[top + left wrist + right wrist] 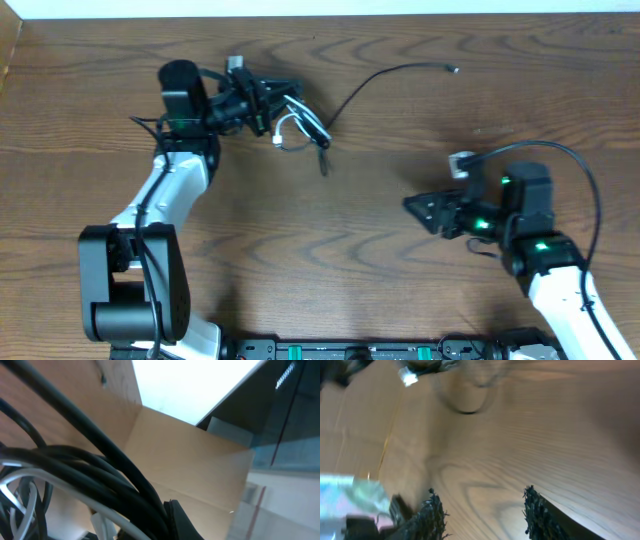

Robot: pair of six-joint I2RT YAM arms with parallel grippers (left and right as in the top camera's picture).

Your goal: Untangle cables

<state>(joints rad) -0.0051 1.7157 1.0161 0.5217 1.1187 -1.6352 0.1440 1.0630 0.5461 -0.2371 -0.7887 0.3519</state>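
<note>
My left gripper (262, 106) clenches the cables (305, 128), anchoring the bundle; my right gripper (480, 502) hangs parted and empty, free to draw a strand out.

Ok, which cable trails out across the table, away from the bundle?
The black cable: it arcs off to the right, its plug end lying free on the table. The white cable is only a small loop at the bundle.

Brown wood-grain table (360, 250) under a pale strip of wall (400, 7).
</note>
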